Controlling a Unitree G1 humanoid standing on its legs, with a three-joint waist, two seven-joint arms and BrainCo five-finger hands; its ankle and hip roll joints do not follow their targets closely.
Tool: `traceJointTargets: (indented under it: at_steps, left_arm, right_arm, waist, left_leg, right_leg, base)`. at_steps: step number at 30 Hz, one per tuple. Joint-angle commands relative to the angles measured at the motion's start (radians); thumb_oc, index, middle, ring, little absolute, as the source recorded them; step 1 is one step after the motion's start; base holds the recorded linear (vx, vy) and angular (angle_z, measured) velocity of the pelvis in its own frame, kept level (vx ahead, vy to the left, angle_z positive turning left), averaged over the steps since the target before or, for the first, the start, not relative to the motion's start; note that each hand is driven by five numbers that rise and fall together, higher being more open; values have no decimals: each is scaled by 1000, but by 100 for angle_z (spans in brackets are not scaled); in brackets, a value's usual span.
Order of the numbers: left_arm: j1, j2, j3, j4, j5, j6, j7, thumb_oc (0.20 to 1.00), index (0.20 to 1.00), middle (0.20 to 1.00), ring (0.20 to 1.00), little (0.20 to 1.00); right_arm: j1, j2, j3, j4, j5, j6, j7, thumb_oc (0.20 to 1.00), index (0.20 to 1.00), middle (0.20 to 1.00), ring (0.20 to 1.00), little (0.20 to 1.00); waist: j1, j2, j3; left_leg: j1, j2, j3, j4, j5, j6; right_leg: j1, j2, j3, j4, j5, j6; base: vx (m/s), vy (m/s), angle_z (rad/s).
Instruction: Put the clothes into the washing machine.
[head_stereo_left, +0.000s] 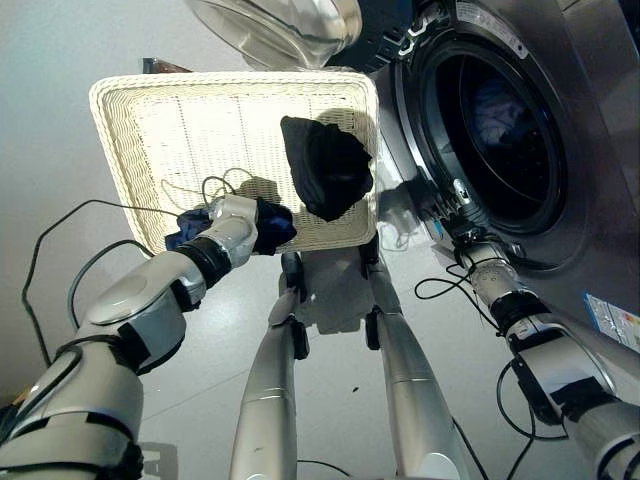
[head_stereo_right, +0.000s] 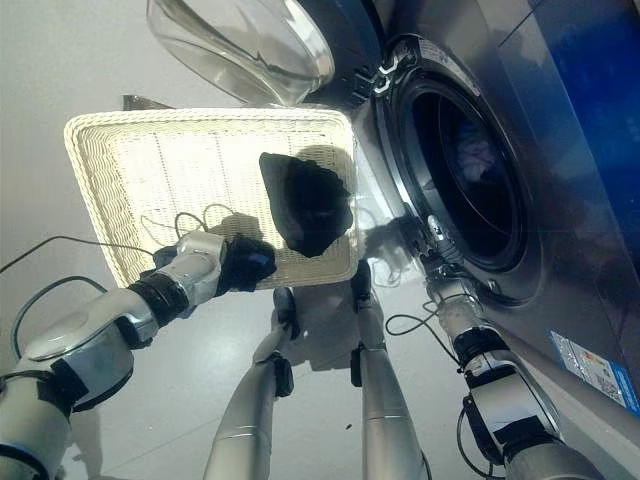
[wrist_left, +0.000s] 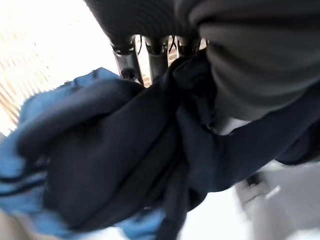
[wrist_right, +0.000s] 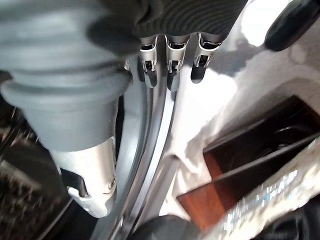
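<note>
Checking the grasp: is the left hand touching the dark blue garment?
Touching. The left wrist view shows the left hand's fingers curled into the bunched dark blue garment.

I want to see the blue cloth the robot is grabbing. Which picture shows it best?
The left wrist view: the blue cloth shows large, dark navy with a light blue edge, bunched against the left robot hand. In both eye views it is a small dark bundle in that hand at the white basket's near rim.
</note>
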Motion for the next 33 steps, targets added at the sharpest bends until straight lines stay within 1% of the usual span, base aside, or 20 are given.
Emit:
traceJointTargets:
  at_steps: [1, 2, 4, 5, 6, 8, 9, 10, 11, 12, 14, 15, 18, 19, 22, 24, 26, 27, 28, 33]
  left_arm:
    - [140, 67, 143, -2, -283, -95, 330, 200, 200, 200, 200, 200]
    - [149, 68, 156, 1, -292, -104, 343, 200, 200, 200, 200, 200]
    - [250, 80, 291, 12, -375, -228, 499, 200, 200, 200, 200, 200]
    - [291, 86, 345, 4, -389, -269, 554, 200, 200, 200, 200, 200]
    - [304, 88, 359, 0, -398, -283, 578, 200, 200, 200, 200, 200]
    - [395, 100, 464, -28, -422, -385, 692, 200, 200, 200, 200, 200]
    - [407, 101, 476, -33, -426, -402, 714, 200, 200, 200, 200, 200]
    - [447, 109, 523, -59, -433, -443, 757, 200, 200, 200, 200, 200]
    - [458, 109, 534, -66, -431, -444, 760, 200, 200, 200, 200, 200]
    - [523, 111, 591, -117, -435, -506, 827, 200, 200, 200, 200, 200]
    - [557, 107, 623, -147, -433, -539, 861, 200, 200, 200, 200, 200]
    - [593, 98, 662, -188, -419, -568, 884, 200, 200, 200, 200, 200]
    - [626, 86, 700, -241, -406, -600, 898, 200, 200, 200, 200, 200]
    - [652, 74, 719, -291, -410, -630, 885, 200, 200, 200, 200, 200]
    - [675, 52, 736, -372, -425, -654, 840, 200, 200, 200, 200, 200]
    - [682, 33, 747, -445, -489, -714, 741, 200, 200, 200, 200, 200]
    - [681, 30, 748, -470, -528, -721, 703, 200, 200, 200, 200, 200]
    - [678, 24, 747, -497, -571, -730, 649, 200, 200, 200, 200, 200]
    - [666, 16, 736, -543, -673, -740, 546, 200, 200, 200, 200, 200]
    - [627, -11, 686, -607, -835, -736, 355, 200, 200, 200, 200, 200]
  right_arm:
    - [51, -37, -28, -145, -75, -88, -22, 1000, 1000, 1000, 1000, 1000]
    - [57, -37, -28, -154, -81, -89, -22, 1000, 1000, 1000, 1000, 1000]
    - [115, -44, -37, -256, -118, -94, -32, 1000, 1000, 1000, 1000, 1000]
    - [145, -44, -40, -298, -128, -97, -32, 1000, 1000, 1000, 1000, 1000]
    - [155, -43, -41, -308, -131, -99, -28, 1000, 1000, 1000, 1000, 1000]
    - [221, -38, -47, -406, -161, -100, -33, 1000, 1000, 1000, 1000, 1000]
    - [230, -36, -48, -416, -167, -101, -31, 1000, 1000, 1000, 1000, 1000]
    - [256, -34, -48, -461, -189, -101, -39, 1000, 1000, 1000, 1000, 1000]
    - [263, -32, -47, -470, -197, -100, -39, 1000, 1000, 1000, 1000, 1000]
    - [300, -31, -46, -525, -255, -104, -42, 1000, 1000, 1000, 1000, 1000]
    - [318, -25, -41, -552, -308, -115, -52, 1000, 1000, 1000, 1000, 1000]
    - [332, -21, -31, -586, -393, -129, -70, 1000, 1000, 1000, 1000, 1000]
    - [344, -18, -12, -630, -503, -136, -86, 1000, 1000, 1000, 1000, 1000]
    - [348, -23, 10, -665, -621, -148, -104, 1000, 1000, 1000, 1000, 1000]
    - [342, -33, 50, -718, -799, -131, -122, 1000, 1000, 1000, 1000, 1000]
    - [319, -62, 98, -746, -989, -96, -100, 1000, 1000, 1000, 1000, 1000]
    - [308, -74, 113, -752, -1025, -87, -96, 1000, 1000, 1000, 1000, 1000]
    - [289, -90, 134, -757, -1061, -72, -95, 1000, 1000, 1000, 1000, 1000]
    - [248, -114, 170, -752, -1100, -39, -68, 1000, 1000, 1000, 1000, 1000]
    - [165, -136, 251, -719, -1105, 30, -19, 1000, 1000, 1000, 1000, 1000]
  waist:
    - [28, 30, 16]
    - [28, 30, 16]
    - [36, 25, 16]
    - [39, 22, 16]
    - [39, 21, 16]
    - [46, 17, 16]
    - [46, 17, 16]
    - [51, 15, 16]
    - [51, 15, 16]
    - [58, 15, 16]
    - [61, 16, 16]
    - [67, 16, 16]
    - [74, 17, 16]
    - [79, 19, 16]
    - [85, 22, 16]
    - [92, 25, 16]
    - [94, 26, 16]
    - [98, 28, 16]
    - [105, 31, 16]
    - [115, 37, 16]
  left_leg:
    - [113, -27, 29, -194, 84, -59]
    - [114, -28, 29, -193, 84, -59]
    - [127, -34, 21, -188, 83, -55]
    - [134, -37, 17, -187, 81, -52]
    - [137, -38, 15, -186, 80, -52]
    - [150, -41, 7, -183, 75, -45]
    - [152, -41, 6, -183, 75, -44]
    - [162, -43, 3, -185, 73, -41]
    - [165, -43, 2, -185, 73, -41]
    - [180, -45, -5, -189, 72, -37]
    - [189, -46, -8, -192, 71, -34]
    - [199, -49, -13, -192, 69, -32]
    - [212, -51, -16, -193, 67, -30]
    - [218, -53, -21, -193, 66, -28]
    - [223, -57, -27, -191, 66, -25]
    - [233, -60, -31, -192, 65, -23]
    - [236, -61, -32, -192, 65, -24]
    - [238, -62, -32, -192, 65, -24]
    - [240, -64, -32, -187, 63, -24]
    - [250, -69, -31, -183, 60, -22]
  right_leg:
    - [91, 46, -56, 42, -111, 76]
    - [93, 46, -56, 42, -112, 76]
    - [111, 46, -62, 41, -116, 73]
    - [119, 47, -63, 39, -119, 72]
    - [122, 47, -64, 39, -120, 71]
    - [132, 49, -67, 42, -125, 69]
    - [134, 49, -68, 43, -126, 68]
    - [141, 50, -71, 43, -128, 67]
    - [144, 50, -71, 43, -129, 66]
    - [157, 51, -73, 43, -134, 65]
    - [164, 51, -75, 45, -138, 64]
    - [173, 51, -76, 47, -143, 62]
    - [184, 50, -79, 51, -151, 60]
    - [191, 48, -82, 55, -156, 58]
    - [195, 47, -82, 60, -161, 57]
    - [205, 43, -83, 60, -164, 57]
    - [208, 42, -85, 59, -165, 58]
    - [213, 38, -89, 59, -166, 59]
    - [219, 33, -97, 59, -168, 59]
    - [231, 22, -114, 58, -168, 61]
  base:
    - [-34, 37, 1]
    - [-34, 35, 2]
    - [-47, 43, 4]
    - [-37, 34, 7]
    - [-30, 37, 9]
    - [-30, 45, 10]
    - [-36, 49, 9]
    - [-25, 32, 10]
    - [-44, 61, 8]
    - [-32, 45, 5]
    - [-35, 41, 0]
    - [-32, 33, 2]
    - [-33, 25, 6]
    - [-36, 23, 10]
    - [-38, 11, 9]
    - [-19, 1, 1]
    - [-19, -8, 7]
    - [-31, -25, 14]
    - [-31, -23, 14]
    - [-20, -14, 8]
